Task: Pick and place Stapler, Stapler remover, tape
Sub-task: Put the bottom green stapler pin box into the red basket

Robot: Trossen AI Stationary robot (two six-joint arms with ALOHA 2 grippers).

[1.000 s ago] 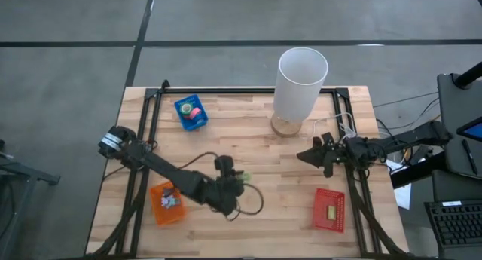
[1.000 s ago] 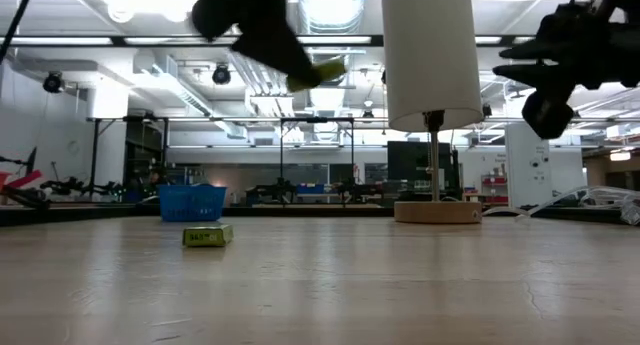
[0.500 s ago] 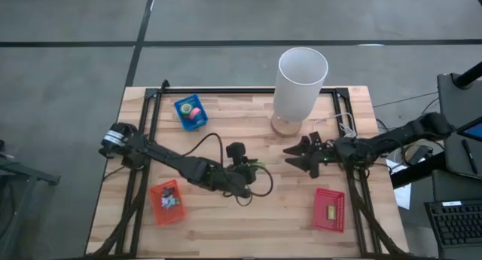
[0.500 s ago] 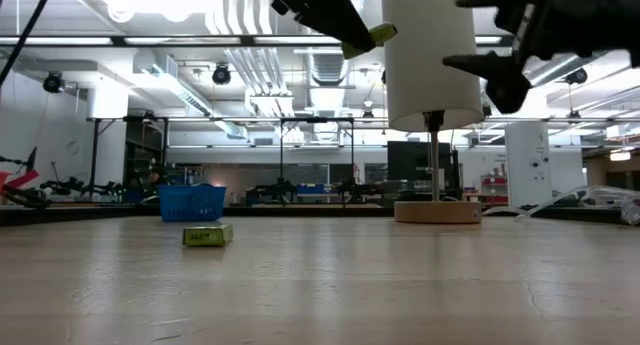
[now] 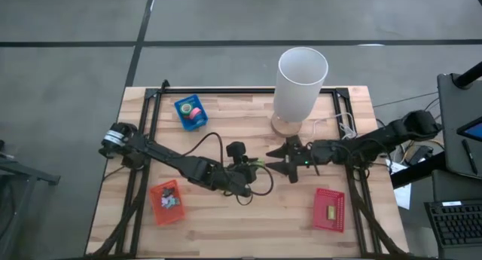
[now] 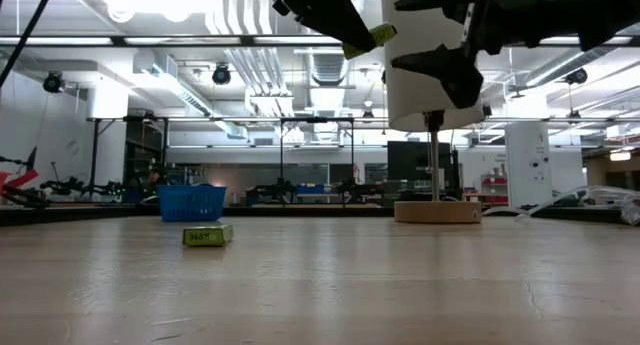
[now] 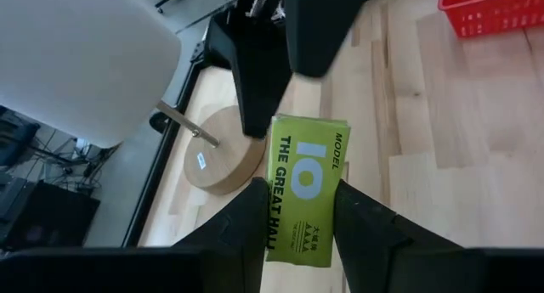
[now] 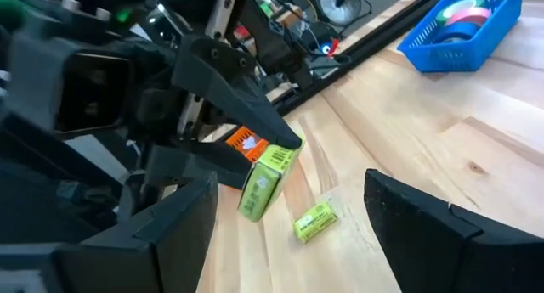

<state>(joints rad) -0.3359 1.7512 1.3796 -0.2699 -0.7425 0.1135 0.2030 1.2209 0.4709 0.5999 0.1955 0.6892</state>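
While held aloft over mid-table: small yellow-green printed staple box (image 7: pixel 304 187), clenched in left gripper (image 5: pixel 252 167), long axis pointing at right gripper (image 5: pixel 285 161), fingers spread, empty, just beside. Second yellow-green box (image 8: pixel 313 222) on wooden table (image 5: pixel 226 117) beneath. Red mesh basket (image 5: pixel 329 209) toward right front corner; open room between.

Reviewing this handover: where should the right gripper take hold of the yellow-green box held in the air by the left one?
Probably the free end. The left gripper clamps the yellow-green box across its long edges near one end, so the far end, by the word MODEL, sticks out clear of the fingers. The open right gripper faces it head-on and could close on that end from its own side, opposite the left arm.
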